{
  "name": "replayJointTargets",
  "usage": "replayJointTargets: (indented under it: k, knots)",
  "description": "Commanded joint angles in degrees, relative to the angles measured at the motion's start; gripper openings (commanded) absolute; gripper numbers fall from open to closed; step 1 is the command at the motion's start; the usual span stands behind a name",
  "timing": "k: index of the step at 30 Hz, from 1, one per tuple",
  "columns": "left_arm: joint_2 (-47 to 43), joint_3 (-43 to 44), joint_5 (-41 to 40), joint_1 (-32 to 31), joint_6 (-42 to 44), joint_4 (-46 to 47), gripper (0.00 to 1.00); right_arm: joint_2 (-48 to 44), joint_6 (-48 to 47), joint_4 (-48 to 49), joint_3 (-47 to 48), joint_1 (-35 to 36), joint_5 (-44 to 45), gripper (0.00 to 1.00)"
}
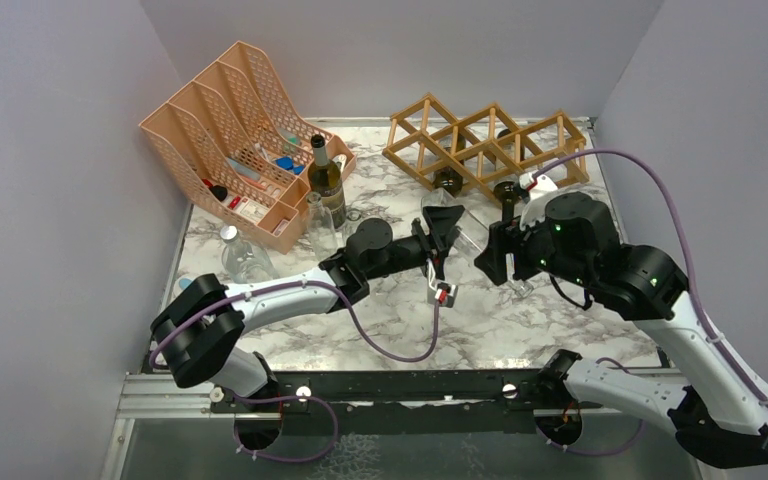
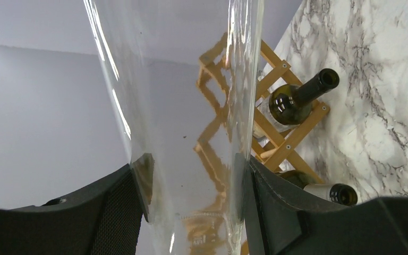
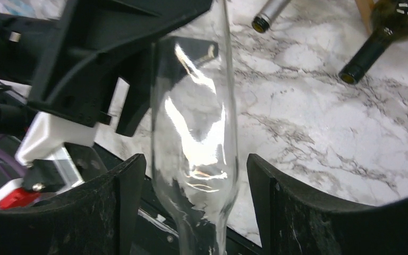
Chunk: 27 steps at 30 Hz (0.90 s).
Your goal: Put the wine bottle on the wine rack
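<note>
A clear glass wine bottle (image 1: 463, 228) hangs over the middle of the marble table, between my two grippers. My left gripper (image 1: 437, 240) is shut on its body; in the left wrist view both pads press the glass (image 2: 191, 133). My right gripper (image 3: 196, 202) stands open around the bottle's narrowing shoulder (image 3: 196, 122), with a gap on each side. The wooden wine rack (image 1: 480, 145) sits at the back right, beyond the bottle, and shows through the glass as the rack (image 2: 279, 135) in the left wrist view.
Dark bottles (image 2: 297, 98) lie in the rack's lower cells, necks pointing out (image 3: 369, 56). A peach mesh file organizer (image 1: 240, 140) stands at the back left. An upright dark green bottle (image 1: 326, 180) and clear bottles (image 1: 245, 255) stand beside it.
</note>
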Motion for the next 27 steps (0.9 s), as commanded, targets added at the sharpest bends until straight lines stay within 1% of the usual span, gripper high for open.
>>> replayJointTargets:
  k: [1, 4, 10, 15, 19, 23, 25, 27]
  knots:
    - [-0.19, 2.81, 1.36, -0.24, 5.16, 2.11, 0.0, 0.59, 1.11, -3.73, -2.24, 0.35, 5.91, 0.72]
    - [0.02, 2.85, 1.49, -0.24, 5.46, 1.48, 0.0, 0.4, 1.08, -3.52, -3.66, 0.37, 4.27, 0.7]
    - [0.54, 3.86, 1.39, -0.24, 4.45, 0.88, 0.0, -0.53, 1.73, -0.2, -6.7, 0.37, 1.06, 0.68]
    - [0.28, 3.96, 1.67, -0.23, 3.9, 0.8, 0.0, -0.42, 2.59, 2.19, -9.14, 0.36, 0.2, 0.72]
    - [-0.16, 3.72, 2.01, -0.24, 3.63, 0.43, 0.0, -0.01, 2.39, 3.27, -9.68, 0.37, 0.61, 0.73]
    - [-0.32, 4.16, 2.59, -0.24, 3.17, -0.52, 0.0, -0.52, 1.92, 3.79, -8.67, 0.37, 1.96, 0.63]
    - [-0.41, 4.33, 2.58, -0.24, 2.88, -0.98, 0.0, -1.22, 1.87, 4.38, -8.13, 0.37, 2.94, 0.55]
    - [-0.47, 4.36, 2.64, -0.21, 2.54, -1.28, 0.0, -2.09, 2.0, 4.99, -7.91, 0.37, 3.79, 0.42]
